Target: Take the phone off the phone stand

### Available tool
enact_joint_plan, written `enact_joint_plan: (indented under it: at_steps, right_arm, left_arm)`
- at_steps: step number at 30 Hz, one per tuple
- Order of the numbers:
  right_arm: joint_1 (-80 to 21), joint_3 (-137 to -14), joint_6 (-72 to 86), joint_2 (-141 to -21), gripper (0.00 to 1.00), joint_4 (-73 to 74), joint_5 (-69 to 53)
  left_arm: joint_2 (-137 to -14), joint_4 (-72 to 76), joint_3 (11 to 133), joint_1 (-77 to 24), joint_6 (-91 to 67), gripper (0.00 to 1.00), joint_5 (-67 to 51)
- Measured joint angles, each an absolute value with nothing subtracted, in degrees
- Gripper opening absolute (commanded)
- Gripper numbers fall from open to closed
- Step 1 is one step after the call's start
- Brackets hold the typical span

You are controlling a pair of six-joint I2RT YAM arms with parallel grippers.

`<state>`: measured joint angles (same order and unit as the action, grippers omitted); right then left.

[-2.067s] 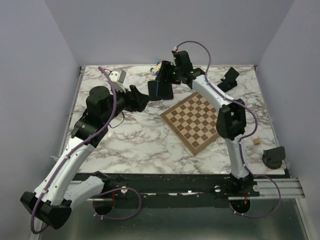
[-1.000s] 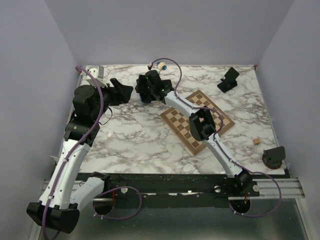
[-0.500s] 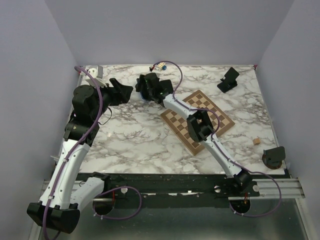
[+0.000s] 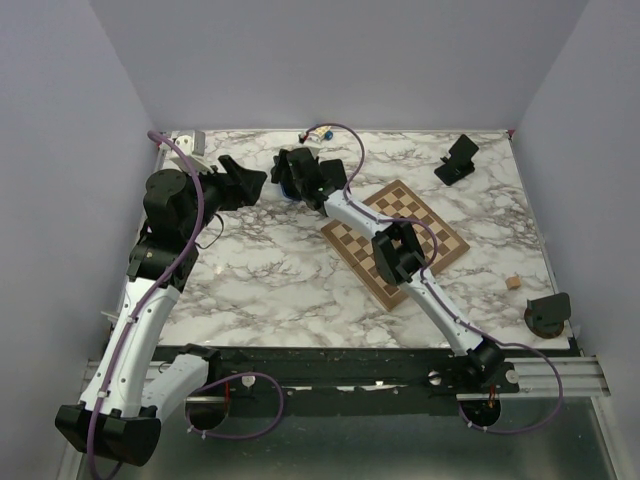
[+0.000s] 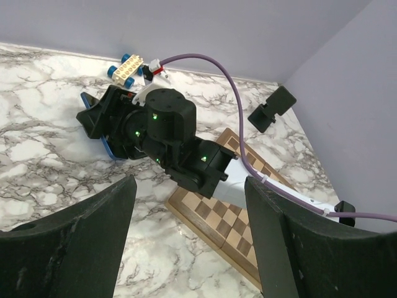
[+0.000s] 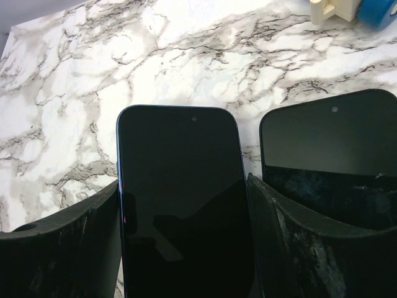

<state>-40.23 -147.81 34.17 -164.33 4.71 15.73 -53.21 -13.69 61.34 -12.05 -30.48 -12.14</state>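
My right gripper (image 4: 291, 181) is shut on the phone (image 6: 180, 161), a black slab with a blue edge, held low over the marble at the back left. In the right wrist view its fingers (image 6: 74, 236) press both long sides of the phone. The phone also shows in the left wrist view (image 5: 94, 121). The phone stand (image 4: 458, 160) sits empty at the back right, far from both grippers; it also shows in the left wrist view (image 5: 272, 109). My left gripper (image 4: 250, 183) is open and empty just left of the right gripper.
A second black phone (image 6: 329, 143) lies just right of the held one. A chessboard (image 4: 440, 235) lies mid-table under the right arm. A blue-wheeled toy (image 4: 320, 132) sits at the back edge. A wooden cube (image 4: 513, 283) and a dark round object (image 4: 548, 314) are at the right.
My right arm swung from above the chessboard's back corner to the back left and lowered the phone. My left gripper drew back to the left. Little has moved in the last half second.
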Motion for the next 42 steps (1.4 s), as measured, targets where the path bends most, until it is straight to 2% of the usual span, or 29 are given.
enact_joint_plan:
  at_steps: [6,8,13,31,37,42]
  right_arm:
    - [-40.51,-147.81,33.45,-164.35,0.82,4.75,17.15]
    - [-40.56,-147.81,33.34,-164.35,0.92,4.78,17.39]
    - [-40.73,-147.94,32.97,-164.35,1.00,4.47,17.74]
    - [-41.41,-147.85,30.04,-162.39,1.00,6.44,18.90]
    - [-41.58,-141.40,28.34,-151.22,1.00,8.67,21.45]
    - [-41.69,-125.82,27.62,-133.84,1.00,8.49,26.44]
  left_arm:
    - [-53.21,-13.26,61.21,-12.05,-30.85,0.79,-12.58]
    - [-53.21,-13.17,61.04,-12.05,-30.96,0.79,-12.67]
    - [-53.21,-13.08,60.97,-12.05,-31.11,0.79,-12.69]
    - [-53.21,-12.95,60.93,-12.05,-31.11,0.79,-12.69]
    - [-53.19,-12.95,60.93,-11.94,-31.09,0.79,-12.67]
    - [-52.71,-12.95,60.93,-11.88,-30.83,0.79,-12.40]
